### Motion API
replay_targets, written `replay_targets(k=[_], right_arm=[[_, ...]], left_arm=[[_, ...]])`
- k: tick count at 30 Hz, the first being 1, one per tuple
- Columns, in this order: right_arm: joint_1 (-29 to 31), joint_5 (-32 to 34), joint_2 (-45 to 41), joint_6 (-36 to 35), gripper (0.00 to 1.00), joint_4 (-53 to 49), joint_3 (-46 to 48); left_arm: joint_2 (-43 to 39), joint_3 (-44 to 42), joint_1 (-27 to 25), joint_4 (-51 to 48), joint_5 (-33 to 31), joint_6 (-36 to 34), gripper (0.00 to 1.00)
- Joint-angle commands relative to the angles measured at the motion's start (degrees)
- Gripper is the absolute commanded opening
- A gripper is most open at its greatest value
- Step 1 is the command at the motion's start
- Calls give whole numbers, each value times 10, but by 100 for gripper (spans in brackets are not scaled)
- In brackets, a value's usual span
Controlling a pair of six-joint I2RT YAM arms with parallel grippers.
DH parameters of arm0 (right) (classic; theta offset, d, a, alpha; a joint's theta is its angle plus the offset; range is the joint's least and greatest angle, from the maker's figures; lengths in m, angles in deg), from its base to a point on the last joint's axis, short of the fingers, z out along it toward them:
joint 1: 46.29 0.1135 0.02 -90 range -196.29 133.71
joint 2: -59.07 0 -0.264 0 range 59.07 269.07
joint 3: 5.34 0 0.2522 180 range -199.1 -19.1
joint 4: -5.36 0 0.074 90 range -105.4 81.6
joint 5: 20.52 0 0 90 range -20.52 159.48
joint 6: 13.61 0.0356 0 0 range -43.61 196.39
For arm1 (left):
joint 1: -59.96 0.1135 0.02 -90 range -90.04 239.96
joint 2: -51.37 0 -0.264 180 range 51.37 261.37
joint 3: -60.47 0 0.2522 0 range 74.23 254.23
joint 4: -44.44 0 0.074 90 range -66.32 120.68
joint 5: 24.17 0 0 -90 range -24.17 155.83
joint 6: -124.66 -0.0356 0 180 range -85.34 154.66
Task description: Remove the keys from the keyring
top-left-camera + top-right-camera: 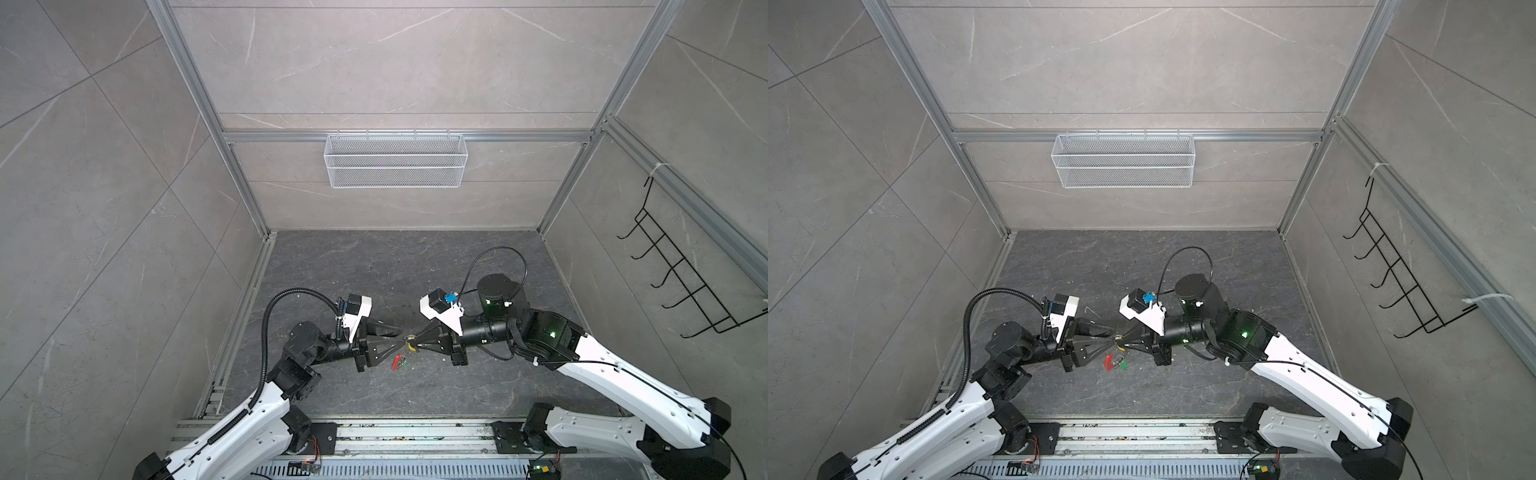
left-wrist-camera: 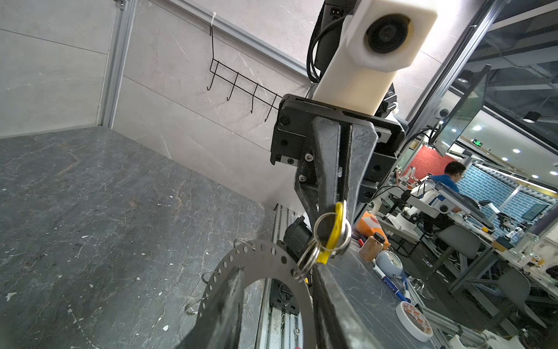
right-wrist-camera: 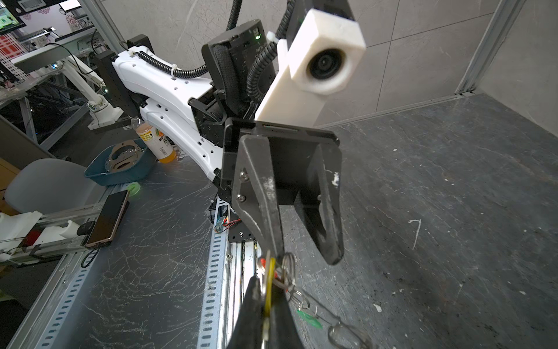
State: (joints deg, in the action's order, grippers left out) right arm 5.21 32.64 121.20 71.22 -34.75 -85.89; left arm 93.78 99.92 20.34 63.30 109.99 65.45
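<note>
Both grippers meet over the middle of the dark floor. My right gripper [image 1: 415,340] is shut on the yellow-headed key [image 2: 334,232], whose head shows edge-on between its fingers [image 3: 256,299]. Small split rings [image 2: 311,256] link that key to the keyring [image 2: 256,252], a thin grey band dotted with holes. My left gripper [image 1: 402,336] is open, its jaws standing apart on either side of the band's arc, with one fingertip [image 3: 276,247] against the split rings. The red-headed key and the green-headed key [image 1: 1122,365] hang below the grippers.
A white wire basket [image 1: 395,160] hangs on the back wall. A black hook rack [image 1: 681,270] hangs on the right wall. Aluminium rails [image 1: 395,432] run along the front edge between the arm bases.
</note>
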Motion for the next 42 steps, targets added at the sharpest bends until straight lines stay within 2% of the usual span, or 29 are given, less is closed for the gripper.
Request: replay_targets(k=[1,7,21,30,33,42], right_arm=[[-2,-4,-2,1,0,15,-17],[-2,-6,0,2,0,16,-15],[-3,-10,10,10,0,27,-13],[-3,-6,11,14,0,34,-12],[-3,-1,9,16,0,35,-12],[-8,32,-15,8,0,7,-10]], left_arm=[[-4,24,-3,32,19,-11,40],[3,25,-4,46,24,-5,32],[11,27,-8,61,29,0,29],[13,29,-11,55,26,-4,11],[9,30,-11,47,19,-8,1],[-29,34,-11,-10,-12,-36,0]])
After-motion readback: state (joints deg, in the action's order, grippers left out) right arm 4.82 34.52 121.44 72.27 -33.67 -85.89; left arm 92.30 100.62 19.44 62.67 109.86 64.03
